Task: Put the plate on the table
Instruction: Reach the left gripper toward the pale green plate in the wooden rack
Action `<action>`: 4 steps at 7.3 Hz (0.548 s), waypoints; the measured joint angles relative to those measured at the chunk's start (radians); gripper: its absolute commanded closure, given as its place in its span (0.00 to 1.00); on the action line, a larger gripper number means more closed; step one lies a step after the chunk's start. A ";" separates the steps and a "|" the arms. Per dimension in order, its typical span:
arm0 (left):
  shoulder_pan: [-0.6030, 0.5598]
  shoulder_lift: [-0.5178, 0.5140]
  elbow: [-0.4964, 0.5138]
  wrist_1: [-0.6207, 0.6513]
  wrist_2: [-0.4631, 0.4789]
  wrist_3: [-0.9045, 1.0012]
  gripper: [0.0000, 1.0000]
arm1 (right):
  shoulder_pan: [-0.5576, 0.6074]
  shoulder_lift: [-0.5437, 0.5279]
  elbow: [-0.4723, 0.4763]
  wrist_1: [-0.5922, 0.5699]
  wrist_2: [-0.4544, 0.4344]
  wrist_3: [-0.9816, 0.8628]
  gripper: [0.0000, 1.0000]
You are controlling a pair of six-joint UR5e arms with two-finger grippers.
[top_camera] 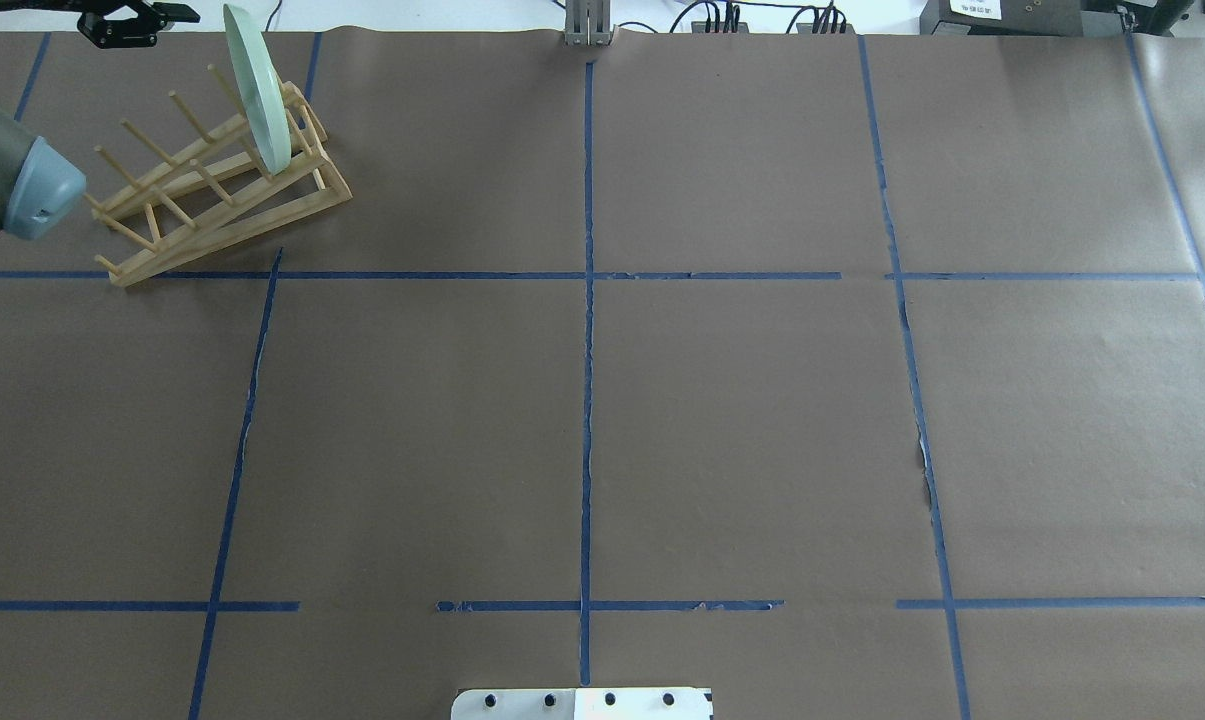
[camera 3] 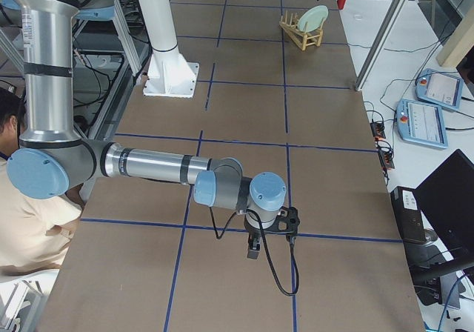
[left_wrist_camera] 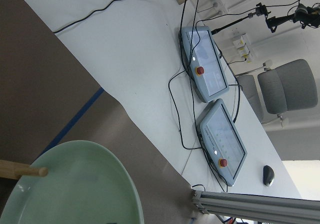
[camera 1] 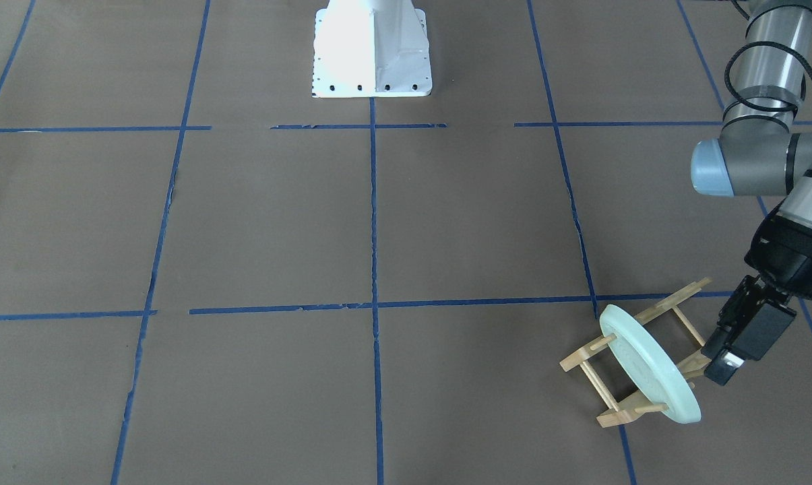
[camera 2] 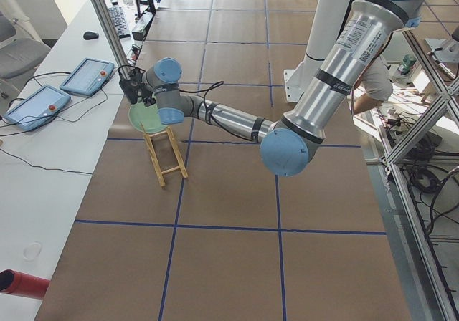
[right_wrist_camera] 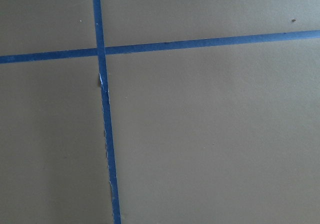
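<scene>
The pale mint-green plate [camera 1: 648, 367] stands on edge between the pegs of a light wooden rack [camera 1: 604, 387] near the table's far left corner. It also shows in the overhead view [top_camera: 257, 90] and low in the left wrist view [left_wrist_camera: 75, 189]. My left gripper [camera 1: 712, 364] hovers just beside the plate, over the rack, and looks open and empty. My right gripper [camera 3: 255, 247] hangs low over bare table [camera 1: 446, 222], far from the plate. I cannot tell whether it is open or shut; its wrist view shows only paper and blue tape.
The white robot base [camera 1: 372, 50] stands at mid-table on the robot's side. Beyond the table edge by the rack is a white bench with two teach pendants [left_wrist_camera: 205, 69] and cables. A person sits at the edge of the exterior right view [camera 3: 22, 221].
</scene>
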 measured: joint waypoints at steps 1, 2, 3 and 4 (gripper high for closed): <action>0.017 -0.007 0.023 -0.007 0.018 -0.007 0.34 | 0.000 0.000 0.000 0.000 0.000 0.000 0.00; 0.031 -0.011 0.037 -0.010 0.032 -0.008 0.41 | 0.000 0.000 0.000 0.000 0.000 0.000 0.00; 0.041 -0.013 0.042 -0.011 0.039 -0.008 0.54 | 0.000 0.000 0.001 0.000 0.000 0.000 0.00; 0.046 -0.015 0.044 -0.011 0.041 -0.007 0.78 | 0.000 0.000 0.001 0.000 0.000 0.000 0.00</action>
